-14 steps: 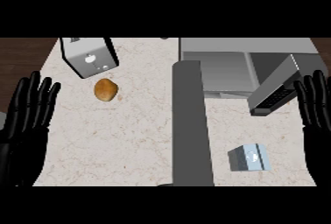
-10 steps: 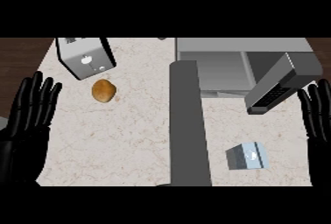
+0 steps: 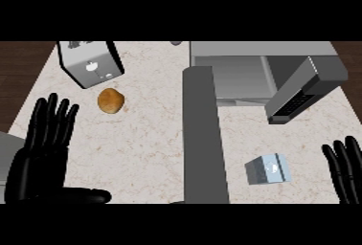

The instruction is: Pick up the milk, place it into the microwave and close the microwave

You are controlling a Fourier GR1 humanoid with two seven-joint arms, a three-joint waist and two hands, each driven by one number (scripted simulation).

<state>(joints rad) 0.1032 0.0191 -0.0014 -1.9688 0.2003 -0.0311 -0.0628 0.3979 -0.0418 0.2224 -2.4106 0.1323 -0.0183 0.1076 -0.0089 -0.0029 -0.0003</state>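
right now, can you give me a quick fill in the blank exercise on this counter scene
1. The milk carton sits on the ____, outside the microwave.
2. The left hand and the right hand are both ____, holding nothing.
3. Of the two hands, the ____ one is nearer the milk carton.
Missing words: counter; open; right.

black left hand (image 3: 39,165), right hand (image 3: 347,176)
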